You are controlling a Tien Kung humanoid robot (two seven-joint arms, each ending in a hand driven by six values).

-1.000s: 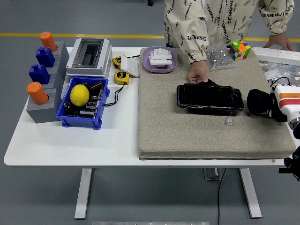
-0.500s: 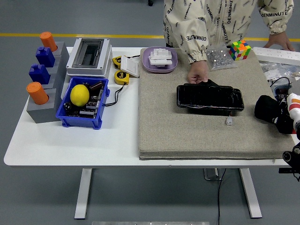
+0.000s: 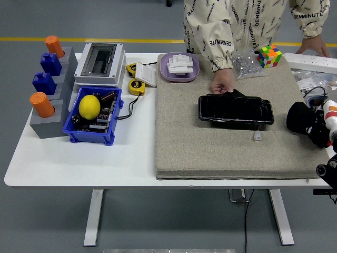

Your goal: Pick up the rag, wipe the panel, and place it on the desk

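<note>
The black glossy panel (image 3: 236, 109) lies flat on the grey felt mat (image 3: 210, 150) in the middle of the table. A person's hand (image 3: 223, 83) rests on its far left corner. My right hand (image 3: 319, 130) comes in at the right edge, over the mat's right side and well right of the panel. It is shut on a bunched black rag (image 3: 301, 117), which it holds just above or on the mat; I cannot tell which. The left arm is out of view.
A small white connector (image 3: 257, 136) lies just in front of the panel. A colour cube (image 3: 269, 56), a clear bag (image 3: 246, 64) and a purple tray (image 3: 179, 67) stand at the mat's far edge. A blue bin (image 3: 108, 136), a grey box (image 3: 100, 63) and a block stand (image 3: 47, 124) fill the left.
My right hand has drawn back to the right and slightly toward me with the rag, away from the panel. The person's hand and the panel have not moved.
</note>
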